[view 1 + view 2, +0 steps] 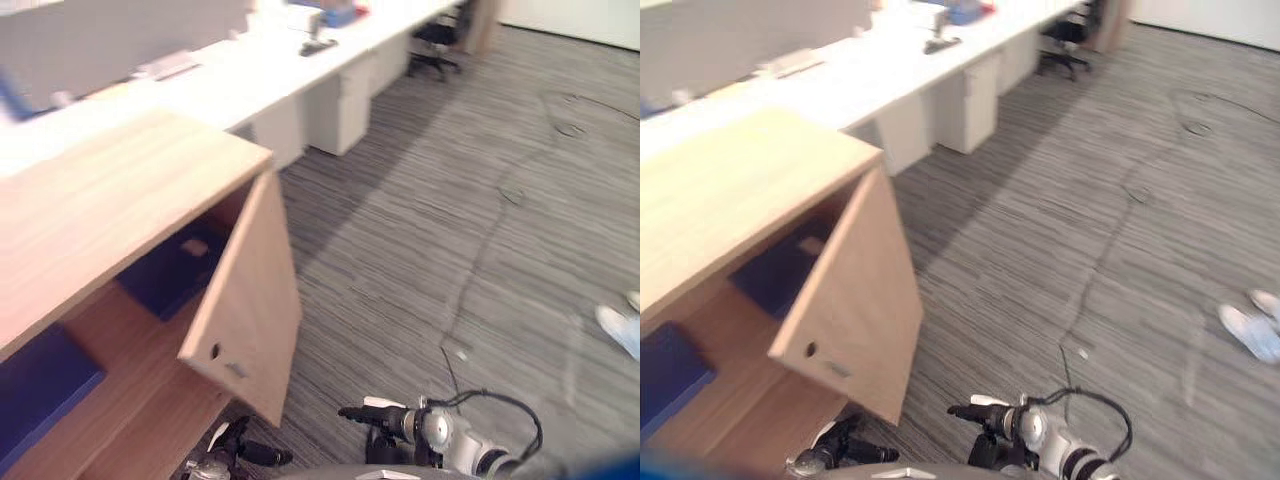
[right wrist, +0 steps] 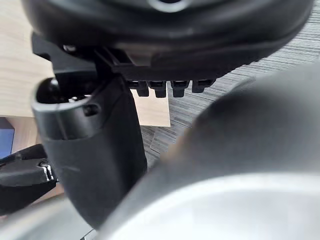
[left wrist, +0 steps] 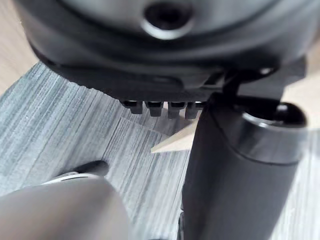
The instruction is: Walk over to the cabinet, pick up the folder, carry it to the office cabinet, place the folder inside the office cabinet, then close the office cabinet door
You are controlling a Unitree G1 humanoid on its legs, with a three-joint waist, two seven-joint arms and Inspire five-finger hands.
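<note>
A light wooden office cabinet [image 1: 100,200] stands at my left, its door [image 1: 245,310] swung open towards me. Inside lies a dark blue folder [image 1: 175,268] on the wooden shelf, and a second blue folder [image 1: 40,385] sits nearer the left edge. My left hand [image 1: 245,452] hangs low just below the door's bottom corner, fingers relaxed and holding nothing. My right hand [image 1: 375,415] is low over the carpet to the right of the door, its fingers stretched out and holding nothing. The left wrist view has the door's corner [image 3: 175,142] past the hand's thumb [image 3: 240,165].
A long row of white desks [image 1: 300,70] with drawer units [image 1: 340,105] runs along the back. A black office chair [image 1: 437,45] stands at its far end. A person's pale shoe [image 1: 620,325] is at the right edge on the grey striped carpet [image 1: 420,220].
</note>
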